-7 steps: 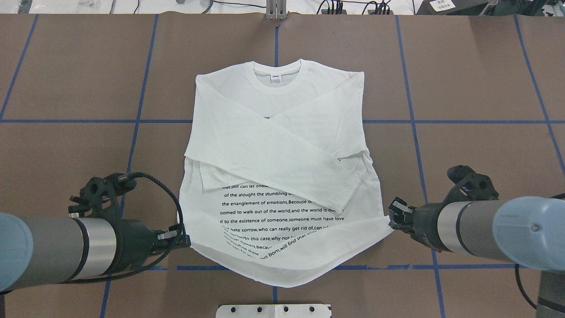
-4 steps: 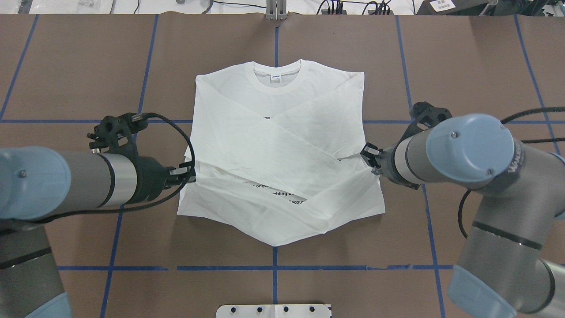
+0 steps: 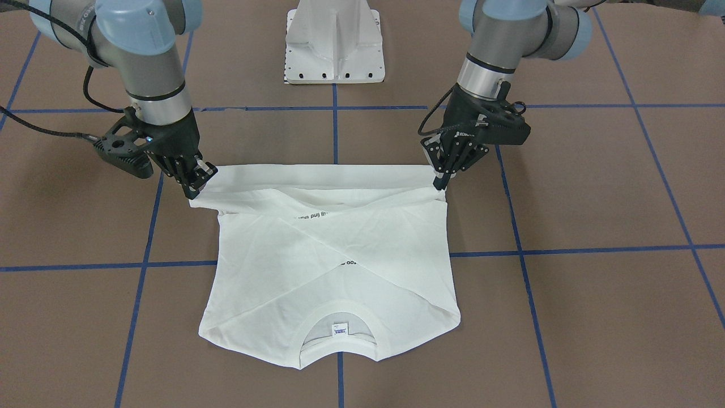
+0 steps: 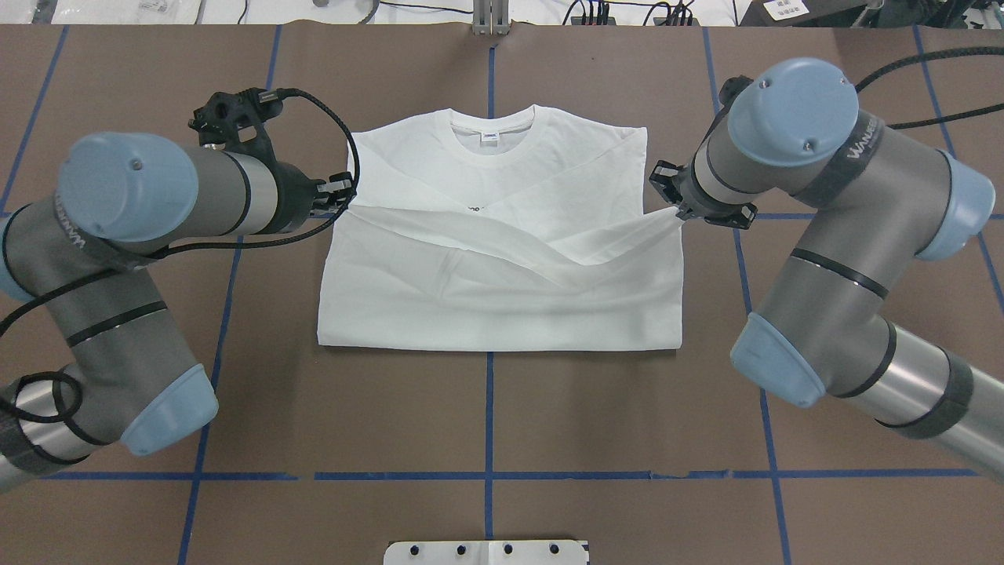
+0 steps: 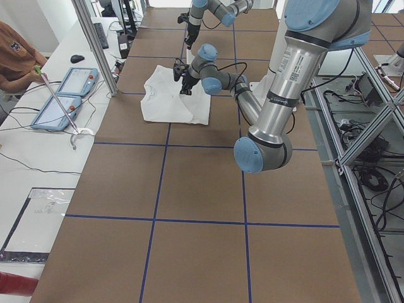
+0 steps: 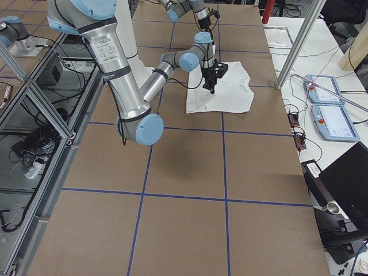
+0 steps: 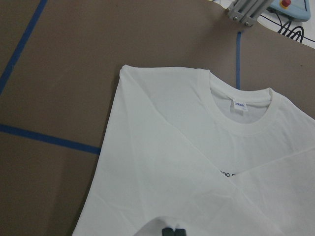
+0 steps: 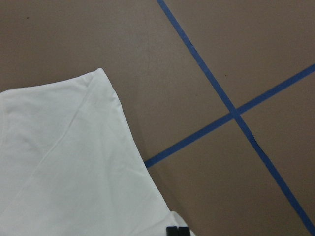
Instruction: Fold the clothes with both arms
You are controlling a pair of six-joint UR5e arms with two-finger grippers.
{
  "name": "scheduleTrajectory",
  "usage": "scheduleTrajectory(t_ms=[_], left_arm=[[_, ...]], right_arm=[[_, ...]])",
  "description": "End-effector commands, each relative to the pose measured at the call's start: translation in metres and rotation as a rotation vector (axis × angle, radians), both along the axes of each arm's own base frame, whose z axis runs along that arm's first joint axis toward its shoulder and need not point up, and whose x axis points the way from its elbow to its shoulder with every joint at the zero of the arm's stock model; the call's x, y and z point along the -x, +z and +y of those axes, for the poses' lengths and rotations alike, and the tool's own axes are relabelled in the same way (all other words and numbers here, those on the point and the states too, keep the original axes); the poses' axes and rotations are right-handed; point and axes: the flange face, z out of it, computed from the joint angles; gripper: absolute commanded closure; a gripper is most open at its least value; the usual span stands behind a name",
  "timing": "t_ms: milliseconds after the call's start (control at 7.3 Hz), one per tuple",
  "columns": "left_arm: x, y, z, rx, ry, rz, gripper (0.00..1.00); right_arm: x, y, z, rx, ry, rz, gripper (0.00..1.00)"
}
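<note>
Though apart from T-shirt, white pedestal

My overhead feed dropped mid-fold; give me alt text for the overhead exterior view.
The left claw and right claw each pinch a hem corner at the sides of a white T-shirt. It lies on the brown table, collar at the far end, its bottom part folded up toward the collar.

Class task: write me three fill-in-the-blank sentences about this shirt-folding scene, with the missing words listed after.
The T-shirt on the table is ____ in colour. The left gripper and the right gripper each pinch one ____ of it. Its neck tag sits inside the ____.
Missing words: white; corner; collar.
</note>
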Motion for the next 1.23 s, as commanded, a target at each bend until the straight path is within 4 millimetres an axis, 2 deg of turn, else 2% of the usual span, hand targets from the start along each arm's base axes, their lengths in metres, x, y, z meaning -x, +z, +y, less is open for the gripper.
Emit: scheduleTrajectory(t_ms=[0, 137, 274, 411, 548, 685, 959, 1096], left_arm=[[0.002, 0.032, -0.061, -0.029, -0.052, -0.037, 1.00], [-0.002, 0.040, -0.088, -0.025, -0.075, -0.047, 1.00], [-0.014, 0.047, -0.116, -0.023, -0.093, -0.052, 1.00], [-0.017, 0.063, -0.130, -0.034, -0.104, -0.040, 1.00], [-0.027, 0.081, -0.141, -0.044, -0.106, -0.031, 1.00], [-0.034, 0.088, -0.148, -0.041, -0.107, -0.034, 1.00], [-0.052, 0.095, -0.162, -0.037, -0.102, -0.039, 1.00], [-0.056, 0.102, -0.164, -0.030, -0.100, -0.048, 1.00]], right_arm=[[0.019, -0.002, -0.077, 0.038, 0.009, 0.058, 1.00], [0.026, 0.009, -0.097, 0.029, 0.014, 0.058, 1.00], [0.033, 0.031, -0.120, 0.001, 0.034, 0.026, 1.00], [0.047, 0.042, -0.139, 0.011, 0.032, 0.032, 1.00], [0.058, 0.039, -0.152, 0.025, 0.030, 0.043, 1.00], [0.061, 0.050, -0.156, 0.039, 0.026, 0.058, 1.00], [0.066, 0.056, -0.161, 0.031, 0.027, 0.053, 1.00], [0.070, 0.071, -0.167, 0.024, 0.029, 0.046, 1.00]])
